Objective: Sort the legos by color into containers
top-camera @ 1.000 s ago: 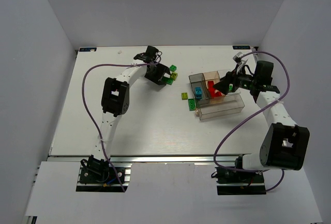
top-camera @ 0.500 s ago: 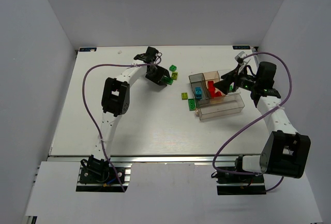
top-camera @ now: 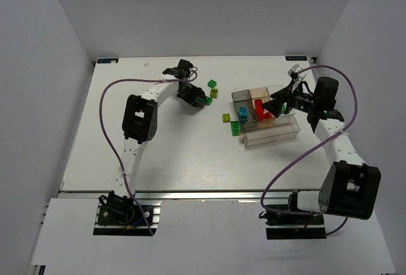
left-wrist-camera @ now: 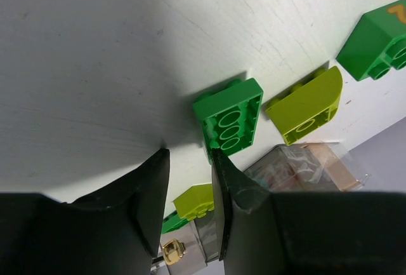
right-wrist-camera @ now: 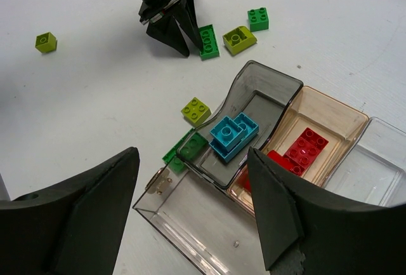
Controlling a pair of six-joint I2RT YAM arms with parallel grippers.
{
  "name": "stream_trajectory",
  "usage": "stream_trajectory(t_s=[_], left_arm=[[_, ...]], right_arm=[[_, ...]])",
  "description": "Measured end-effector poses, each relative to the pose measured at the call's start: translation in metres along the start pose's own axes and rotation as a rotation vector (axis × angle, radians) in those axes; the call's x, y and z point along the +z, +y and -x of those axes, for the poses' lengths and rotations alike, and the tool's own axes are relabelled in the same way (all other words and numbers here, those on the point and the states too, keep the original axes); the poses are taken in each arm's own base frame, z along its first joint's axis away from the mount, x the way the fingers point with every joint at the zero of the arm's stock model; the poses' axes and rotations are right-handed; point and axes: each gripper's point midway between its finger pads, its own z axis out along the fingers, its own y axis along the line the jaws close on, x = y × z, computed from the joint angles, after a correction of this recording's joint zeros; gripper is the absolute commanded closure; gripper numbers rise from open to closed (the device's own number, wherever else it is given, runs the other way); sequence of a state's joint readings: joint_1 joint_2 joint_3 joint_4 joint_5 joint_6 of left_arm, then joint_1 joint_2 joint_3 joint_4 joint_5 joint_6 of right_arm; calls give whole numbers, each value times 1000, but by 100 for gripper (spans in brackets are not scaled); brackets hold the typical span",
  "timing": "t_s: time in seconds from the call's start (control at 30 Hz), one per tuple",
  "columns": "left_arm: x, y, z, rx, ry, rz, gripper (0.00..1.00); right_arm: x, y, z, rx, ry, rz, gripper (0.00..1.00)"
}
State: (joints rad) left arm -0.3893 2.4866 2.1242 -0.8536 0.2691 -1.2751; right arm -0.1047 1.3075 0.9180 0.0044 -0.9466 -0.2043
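Note:
My left gripper (left-wrist-camera: pixel 188 153) is open by a narrow gap with only bare table between its fingers. It stands at the table's far middle (top-camera: pixel 193 97). A green lego (left-wrist-camera: pixel 229 122) lies just outside its right finger (left-wrist-camera: pixel 223 173), seen also in the top view (top-camera: pixel 204 100) and the right wrist view (right-wrist-camera: pixel 207 40). A yellow-green curved lego (left-wrist-camera: pixel 307 103) and a dark green lego (left-wrist-camera: pixel 374 46) lie beyond it. My right gripper (right-wrist-camera: pixel 191 154) is wide open and empty above the clear divided box (right-wrist-camera: pixel 190 224). The box holds light blue legos (right-wrist-camera: pixel 231 134) and red legos (right-wrist-camera: pixel 304 148).
A yellow-green lego (right-wrist-camera: pixel 196 110) and a green lego (right-wrist-camera: pixel 184 151) lie against the box's left side. A small yellow-green lego (right-wrist-camera: pixel 45 41) sits apart on the table to the left. The box (top-camera: pixel 269 134) lies right of centre, with white walls around the table.
The right gripper has barely moved, still over the box. The left gripper has shifted slightly toward the near side, beside the green lego. No lego has moved.

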Motion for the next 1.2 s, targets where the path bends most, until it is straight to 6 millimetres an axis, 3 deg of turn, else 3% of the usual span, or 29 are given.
stream_trajectory(t_s=[0.5,0.87,0.97,1.07,1.2], left_arm=[[-1,9,1,101,-1,-8,67],[-21,50,5,161,-17,69,71],[-28,63,8,203,-39,102,75],[-31,69,12,257,-63,117,87],[-36,72,17,327,-92,132,87]], right_arm=[[2,21,7,-110,-18,76,26],[5,30,-2,-91,5,103,27],[7,32,-3,-93,6,110,27],[9,34,-3,-95,8,118,27],[10,38,-8,-90,18,129,27]])
